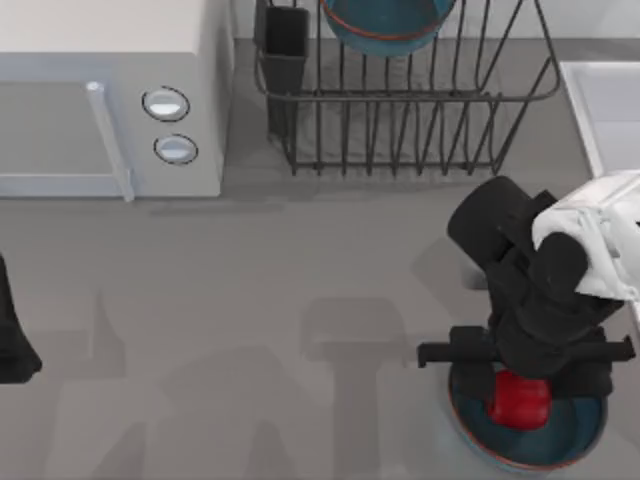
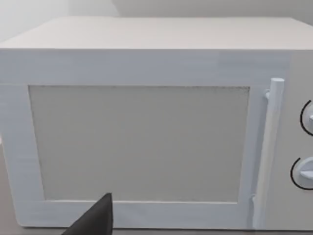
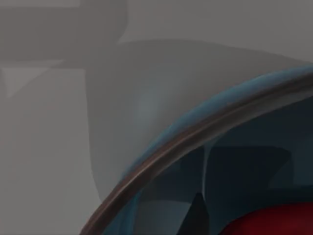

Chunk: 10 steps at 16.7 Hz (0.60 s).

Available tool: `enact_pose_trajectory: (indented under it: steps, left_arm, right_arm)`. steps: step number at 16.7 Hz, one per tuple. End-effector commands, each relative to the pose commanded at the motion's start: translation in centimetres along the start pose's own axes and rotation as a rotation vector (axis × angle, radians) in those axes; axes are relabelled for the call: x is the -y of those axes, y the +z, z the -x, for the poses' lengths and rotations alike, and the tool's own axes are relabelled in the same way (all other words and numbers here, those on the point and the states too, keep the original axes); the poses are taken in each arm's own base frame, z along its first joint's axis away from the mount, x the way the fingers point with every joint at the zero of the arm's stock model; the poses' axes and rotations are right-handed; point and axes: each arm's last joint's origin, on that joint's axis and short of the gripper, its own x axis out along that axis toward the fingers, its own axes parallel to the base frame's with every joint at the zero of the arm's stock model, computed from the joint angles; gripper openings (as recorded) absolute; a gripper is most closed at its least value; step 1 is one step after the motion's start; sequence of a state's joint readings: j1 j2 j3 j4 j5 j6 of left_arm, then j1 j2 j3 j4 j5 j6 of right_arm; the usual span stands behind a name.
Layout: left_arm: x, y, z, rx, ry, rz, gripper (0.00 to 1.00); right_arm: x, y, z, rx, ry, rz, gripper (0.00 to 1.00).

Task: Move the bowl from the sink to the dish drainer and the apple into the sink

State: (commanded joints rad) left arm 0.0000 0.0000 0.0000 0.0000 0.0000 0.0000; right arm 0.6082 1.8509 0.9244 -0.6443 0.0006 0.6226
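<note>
The right gripper (image 1: 525, 385) hangs directly over the apple (image 1: 519, 400), which sits in the shallow blue dish (image 1: 580, 435) near the table's front edge, well in front of the drainer (image 1: 400, 110). Whether its fingers have closed on the fruit I cannot tell; the arm's own bulk covers them from above, and the wrist view offers just the dish's rim (image 3: 195, 132) and a sliver of red (image 3: 274, 220). The grasp wants to be centred on the apple, clear of the dish wall, then lifted straight before swinging to the sink (image 1: 605, 110), right of the drainer and cut off by the frame. The bowl (image 1: 385, 25) already rests in the drainer, cropped. The left arm (image 1: 15, 340) idles in front of the microwave (image 1: 110, 90).
</note>
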Motion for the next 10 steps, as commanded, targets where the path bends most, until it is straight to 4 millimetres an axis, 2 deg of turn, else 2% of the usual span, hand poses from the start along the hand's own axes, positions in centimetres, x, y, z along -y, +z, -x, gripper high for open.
enact_pose_trajectory:
  steps: [1,3,5,10]
  left_arm:
    - [0.0,0.0,0.0,0.0,0.0,0.0,1.0]
    - [0.0,0.0,0.0,0.0,0.0,0.0,1.0]
    - [0.0,0.0,0.0,0.0,0.0,0.0,1.0]
    - [0.0,0.0,0.0,0.0,0.0,0.0,1.0]
  right_arm:
    - [-0.1,-0.2,3.1,0.039,0.027,0.018,0.0]
    - [-0.2,0.0,3.6,0.042,0.029,0.016,0.0]
    - [-0.4,0.2,5.0,0.044,0.031,0.017,0.0]
    - [-0.4,0.1,10.3,0.025,0.02,0.018,0.0]
